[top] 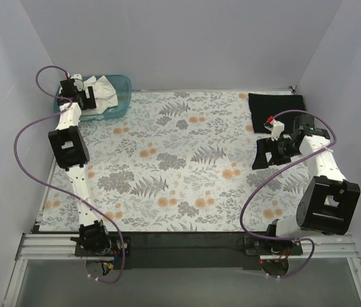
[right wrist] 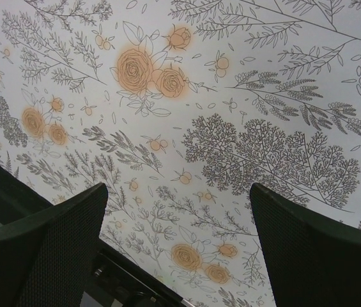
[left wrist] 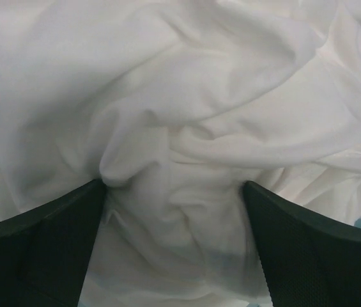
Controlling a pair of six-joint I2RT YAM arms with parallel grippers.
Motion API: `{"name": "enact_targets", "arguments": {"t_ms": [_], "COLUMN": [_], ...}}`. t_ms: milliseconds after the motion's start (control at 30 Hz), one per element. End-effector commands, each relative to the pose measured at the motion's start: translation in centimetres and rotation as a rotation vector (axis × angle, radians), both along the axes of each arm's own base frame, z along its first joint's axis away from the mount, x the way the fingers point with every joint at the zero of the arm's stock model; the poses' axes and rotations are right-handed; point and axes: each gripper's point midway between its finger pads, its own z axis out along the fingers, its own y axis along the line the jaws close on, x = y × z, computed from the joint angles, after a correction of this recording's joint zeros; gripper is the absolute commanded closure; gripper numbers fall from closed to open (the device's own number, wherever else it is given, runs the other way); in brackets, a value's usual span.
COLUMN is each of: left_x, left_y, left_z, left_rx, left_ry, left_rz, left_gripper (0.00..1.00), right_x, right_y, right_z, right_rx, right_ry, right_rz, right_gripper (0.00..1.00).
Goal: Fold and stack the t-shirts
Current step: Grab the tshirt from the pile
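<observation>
The left arm is stretching all the way out to the far left corner, and the left gripper is hanging over the teal tub with its fingers spread wide, gripping nothing. In the wrist view those two dark fingers are straddling a rumpled hump of the white t-shirt, tips right at the fabric (touching or just above, I cannot tell). That shirt is lying bunched and creased inside the tub. Over on the other side, the right arm is folding back on itself, and the right gripper is hovering over the floral cloth, jaws wide apart and empty. The black t-shirt is sitting folded into a neat rectangle at the far right corner of the cloth, just beyond that gripper.
</observation>
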Motion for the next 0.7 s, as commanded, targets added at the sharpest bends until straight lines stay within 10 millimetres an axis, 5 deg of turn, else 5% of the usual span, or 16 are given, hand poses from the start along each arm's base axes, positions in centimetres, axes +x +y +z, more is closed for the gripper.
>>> {"name": "enact_targets", "arguments": {"t_ms": [0,33,67,200,233,367,433,500,533,667], "left_x": [1.6,1.9,2.0,3.0,3.2,3.9,3.5,2.9,1.6,-1.3], "left_y": [0.0,0.0,0.1,0.3,0.7,0.3,-0.3,-1.9,-3.1,-6.6], "left_z": [0.9,0.5,0.4,1.9,2.9,11.9,18.8,22.1,27.0,36.3], "left_rx": [0.04,0.042,0.041,0.04,0.032,-0.049,-0.061,-0.137,-0.141,-0.219], "left_ry": [-0.063,-0.065,-0.067,-0.126,-0.151,-0.343,-0.472,-0.545,-0.621,-0.796], "left_rz": [-0.02,-0.023,-0.026,-0.028,-0.001,-0.014,-0.025,-0.066,-0.106,-0.219], "left_gripper": [0.16,0.23,0.44,0.95,1.0,1.0,1.0,1.0,1.0,1.0], "right_x": [1.3,1.3,1.4,1.6,1.6,1.5,1.6,1.8,1.9,2.2], "right_y": [0.0,0.0,-0.1,-0.2,-0.3,-0.2,0.1,0.3,0.5,0.9], "right_z": [0.8,0.7,0.8,1.1,1.1,1.5,1.7,1.9,2.2,3.1], "right_rx": [0.008,0.009,0.007,-0.004,-0.008,-0.002,0.01,0.024,0.04,0.061], "right_ry": [-0.022,-0.015,-0.019,-0.023,-0.026,-0.035,-0.044,-0.048,-0.054,-0.082], "right_rz": [-0.011,-0.015,-0.017,-0.021,-0.02,-0.02,-0.013,-0.009,-0.006,0.002], "right_gripper": [0.02,0.02,0.02,0.02,0.02,0.02,0.02,0.02,0.02,0.02]}}
